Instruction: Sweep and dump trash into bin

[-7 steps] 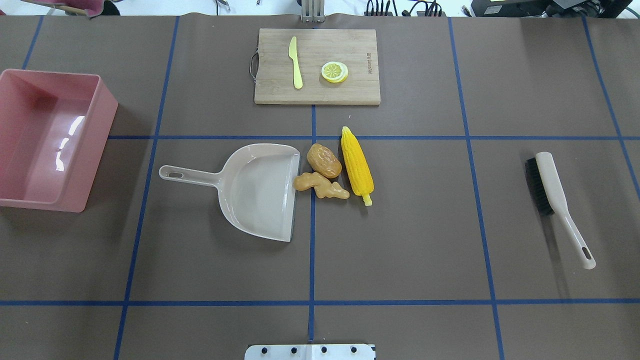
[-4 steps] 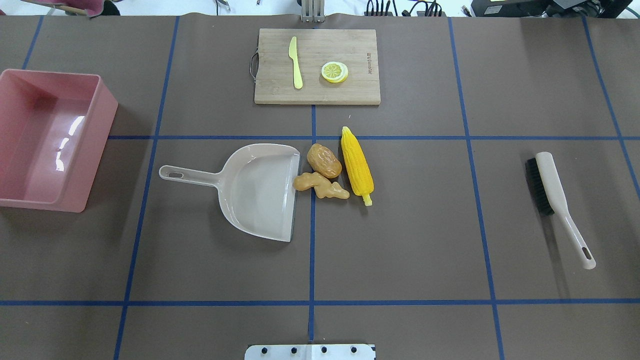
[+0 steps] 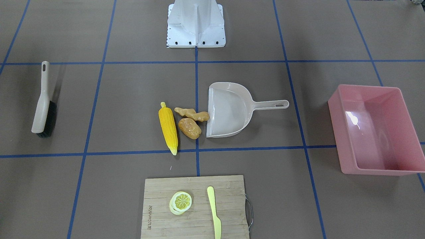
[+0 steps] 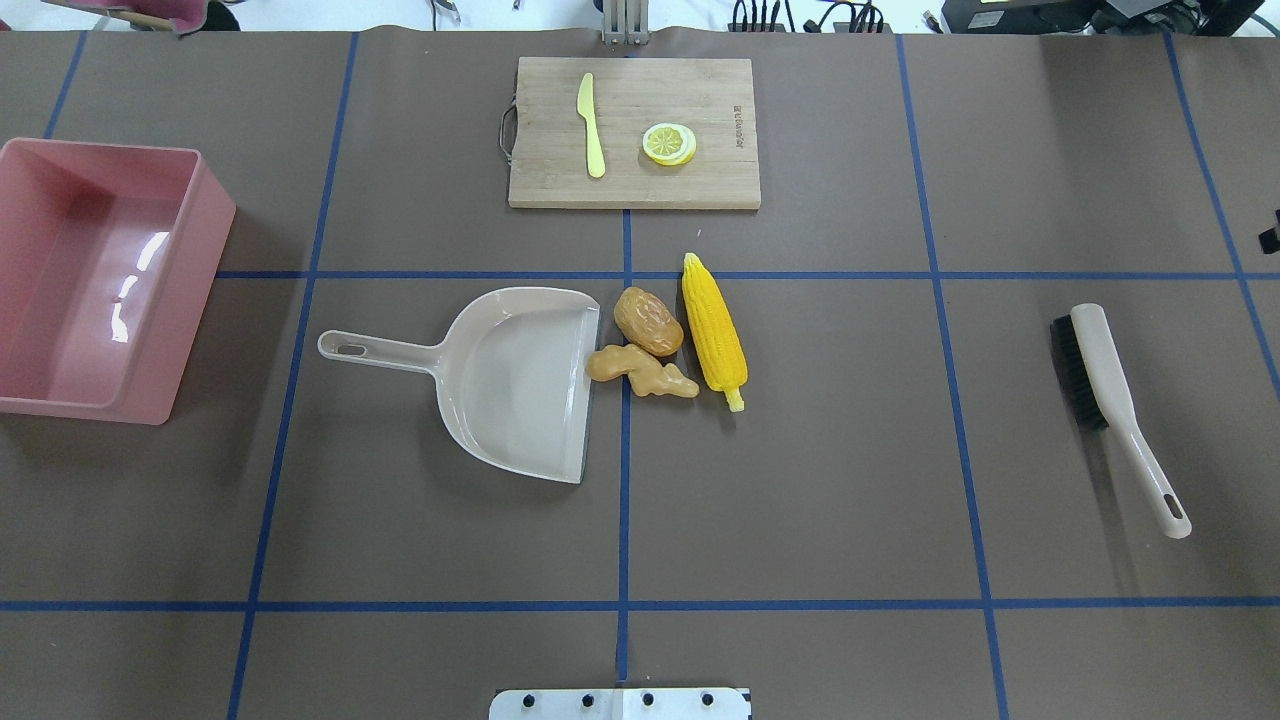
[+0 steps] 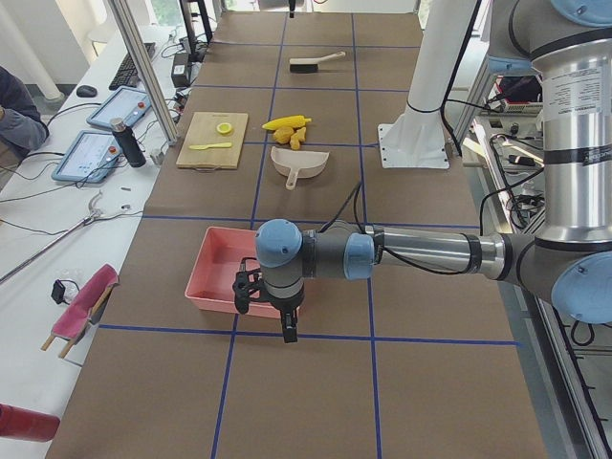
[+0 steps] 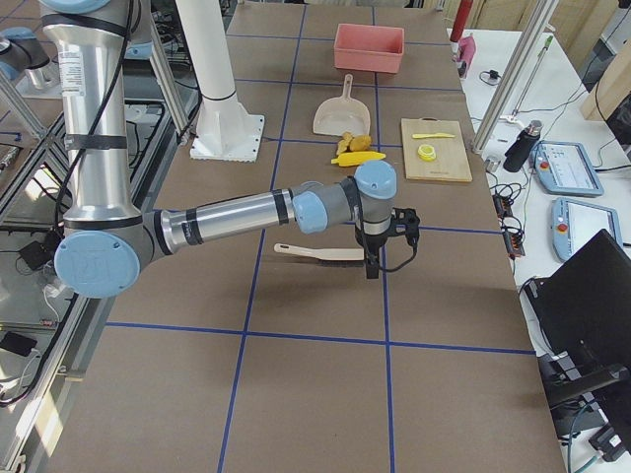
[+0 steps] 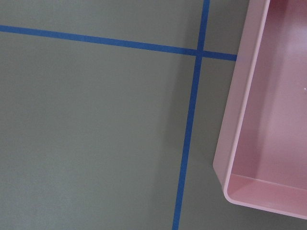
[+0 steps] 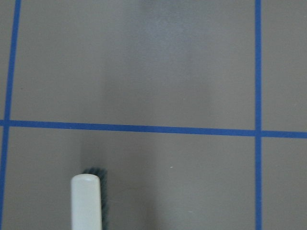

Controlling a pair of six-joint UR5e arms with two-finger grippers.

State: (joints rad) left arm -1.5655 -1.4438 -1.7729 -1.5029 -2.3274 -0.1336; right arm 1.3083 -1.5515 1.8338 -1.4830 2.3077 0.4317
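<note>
As seen from across the table, grouped at the middle: corn cob (image 3: 168,132), ginger root (image 3: 192,114) and potato (image 3: 189,128), all lying flat on the brown table (image 3: 298,199). Ginger root touching the open lip of the beige dustpan (image 3: 229,109); potato against the ginger, cob close beside both. Pink bin (image 3: 375,132) upright toward the robot's left, well apart from the trash. Brush (image 3: 42,106) lying alone toward the robot's right. Cutting board (image 3: 159,199) at the near edge, bearing a lemon slice (image 3: 181,201) and a pale knife (image 3: 214,212).

From overhead, matching layout: trash between dustpan mouth and a line of blue tape (image 4: 624,520), bin at the left edge, brush at the right.

From the table's left end: left gripper (image 5: 289,333) hanging fingers down over bare table just beside the bin. Cannot tell how far apart the fingers stand; they hold nothing.

From the right end: right gripper (image 6: 372,268) pointing down just beside the bristle end of the brush. Finger spread likewise impossible to tell; holding nothing.

Left wrist view: bin corner at the right, tape crossing beside it.

Right wrist view: brush tip at the bottom, tape lines above
</note>
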